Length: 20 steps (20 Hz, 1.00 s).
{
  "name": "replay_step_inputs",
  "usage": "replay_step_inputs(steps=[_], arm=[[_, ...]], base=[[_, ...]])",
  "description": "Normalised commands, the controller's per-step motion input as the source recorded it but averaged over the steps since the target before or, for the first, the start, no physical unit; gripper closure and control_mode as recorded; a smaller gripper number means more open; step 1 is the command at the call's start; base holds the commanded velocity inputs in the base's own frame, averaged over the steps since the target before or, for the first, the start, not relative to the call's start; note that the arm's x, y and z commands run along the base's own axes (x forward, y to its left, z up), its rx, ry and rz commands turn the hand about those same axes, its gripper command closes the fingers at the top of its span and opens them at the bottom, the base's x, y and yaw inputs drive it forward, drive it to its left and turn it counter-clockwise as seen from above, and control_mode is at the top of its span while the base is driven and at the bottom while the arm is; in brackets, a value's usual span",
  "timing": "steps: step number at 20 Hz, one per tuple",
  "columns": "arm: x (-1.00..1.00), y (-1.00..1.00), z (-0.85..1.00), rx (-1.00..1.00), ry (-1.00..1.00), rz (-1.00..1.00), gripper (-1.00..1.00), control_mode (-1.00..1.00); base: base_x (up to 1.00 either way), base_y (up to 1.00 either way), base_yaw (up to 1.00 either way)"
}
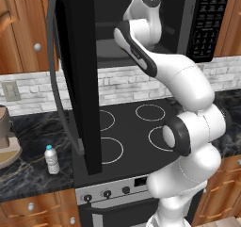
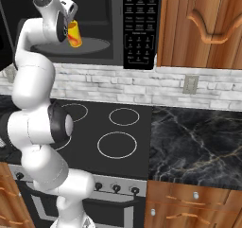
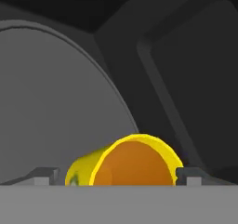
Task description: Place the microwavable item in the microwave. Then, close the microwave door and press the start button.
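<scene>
Fingers (image 3: 46, 175) spread wide at bottom of frame — flanking yellow cup (image 3: 128, 161), tilted over turntable plate (image 3: 51, 107).

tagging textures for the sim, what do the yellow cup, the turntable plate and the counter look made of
Yellow cup: looks like smooth plastic or paper; flat bright yellow, red-orange mark, orange inside; which one is unclear.
Turntable plate: matte grey disc, no shine or see-through, so glass is doubtful.
Counter: polished dark stone, likely marble or granite; pale veins over black.
</scene>
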Motion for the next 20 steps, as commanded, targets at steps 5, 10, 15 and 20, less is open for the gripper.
replay_step_inputs(steps=[5,10,15,20], arm=[[0.16,-0.11,-0.03,0.0,-0.07,0.07,-1.0,-1.0],[0.08,-0.06,0.0,0.0,-0.07,0.05,-1.0,-1.0],[-0.06,0.0,0.05,0.0,-0.11,0.0,-1.0,-1.0],[-0.34,0.0,0.05,-0.01,-0.15,0.0,-1.0,-1.0]], base=[[0.0,0.0,0.0],[0.0,0.0,0.0],[0.0,0.0,0.0],[0.0,0.0,0.0]])
